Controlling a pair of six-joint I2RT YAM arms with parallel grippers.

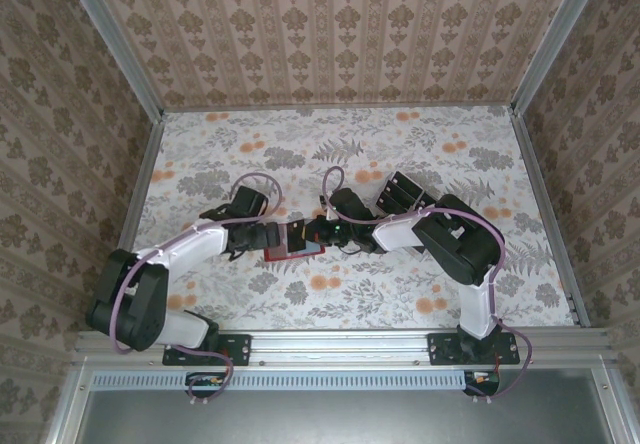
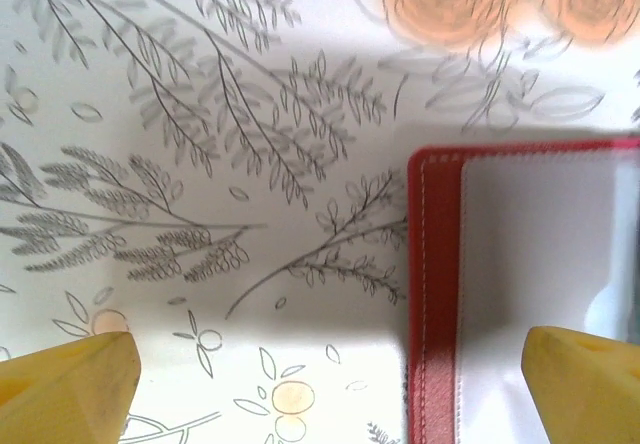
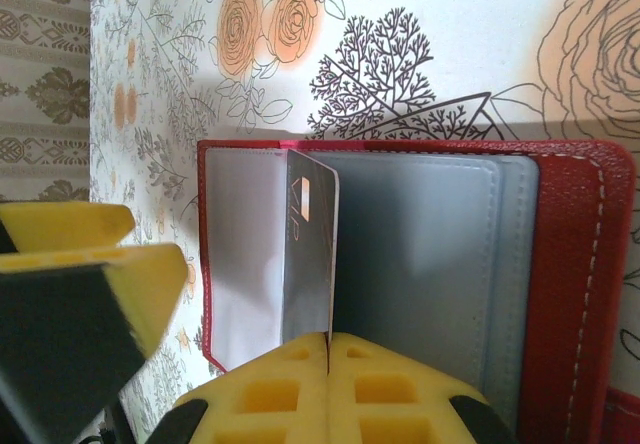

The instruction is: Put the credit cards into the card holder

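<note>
While my right gripper (image 3: pixel 328 352) pinches one credit card (image 3: pixel 308 254) standing on edge in the open red card holder (image 3: pixel 575 284) on the surface (image 3: pixel 480 24), my left gripper (image 2: pixel 330 379) hangs wide open over its corner.

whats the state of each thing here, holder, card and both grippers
card holder: open, lying flat
credit card: standing on edge over the holder's clear pockets, pinched by the right gripper
right gripper: shut on the credit card
left gripper: open, straddling the holder's edge, holding nothing
</note>
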